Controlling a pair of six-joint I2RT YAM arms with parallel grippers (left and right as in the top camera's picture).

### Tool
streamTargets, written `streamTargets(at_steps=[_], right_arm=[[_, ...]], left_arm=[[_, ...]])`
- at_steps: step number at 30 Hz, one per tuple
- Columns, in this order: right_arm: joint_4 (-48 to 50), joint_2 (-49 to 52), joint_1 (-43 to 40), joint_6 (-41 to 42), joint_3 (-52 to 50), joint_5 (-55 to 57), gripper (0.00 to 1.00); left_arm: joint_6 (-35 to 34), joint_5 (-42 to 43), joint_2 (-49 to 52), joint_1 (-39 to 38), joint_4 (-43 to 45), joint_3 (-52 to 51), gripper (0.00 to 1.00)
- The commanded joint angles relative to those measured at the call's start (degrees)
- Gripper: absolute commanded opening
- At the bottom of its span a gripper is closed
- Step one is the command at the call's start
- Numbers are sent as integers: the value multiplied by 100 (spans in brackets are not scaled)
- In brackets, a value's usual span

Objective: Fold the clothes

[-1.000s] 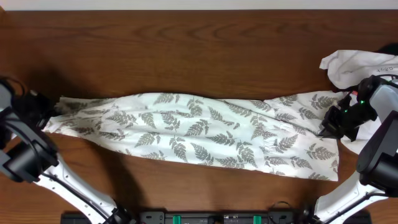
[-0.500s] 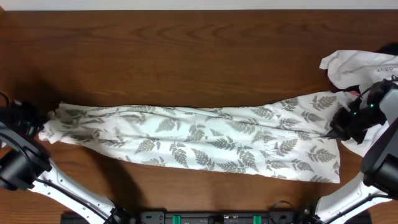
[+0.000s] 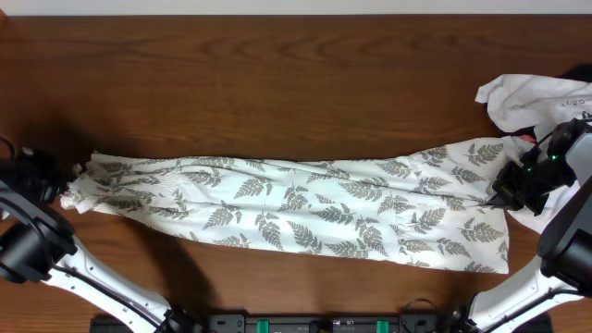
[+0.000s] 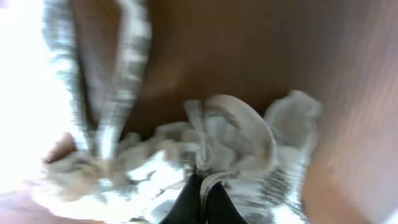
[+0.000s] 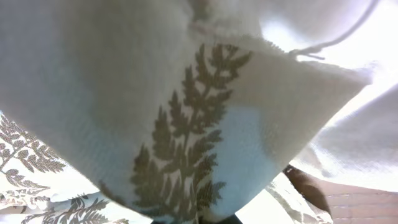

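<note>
Your fern-print garment (image 3: 296, 208) lies stretched lengthwise across the worktop (image 3: 277, 83), left jaws pinched shut on its left end and right jaws on its right edge, and it's thin, floppy stuff, so I'd grip corners or hems, not the loose middle.

You had a crumpled plain white cloth garment (image 3: 527, 97) lying at the far right of the dark brown wooden table (image 3: 277, 83).
</note>
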Motion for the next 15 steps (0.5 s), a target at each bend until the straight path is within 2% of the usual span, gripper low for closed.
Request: streamTargets(at_steps=[1, 5, 8, 15], right_arm=[[33, -42, -61, 63, -15, 118, 1], [44, -42, -59, 63, -15, 116, 1], [44, -42, -59, 61, -15, 118, 1], [59, -42, -59, 61, -15, 118, 1]], left_arm=[[127, 1191, -181, 2, 46, -31, 6], [365, 1346, -278, -63, 22, 116, 6], [402, 1226, -544, -90, 181, 118, 16], [560, 1226, -1482, -192, 127, 118, 22]])
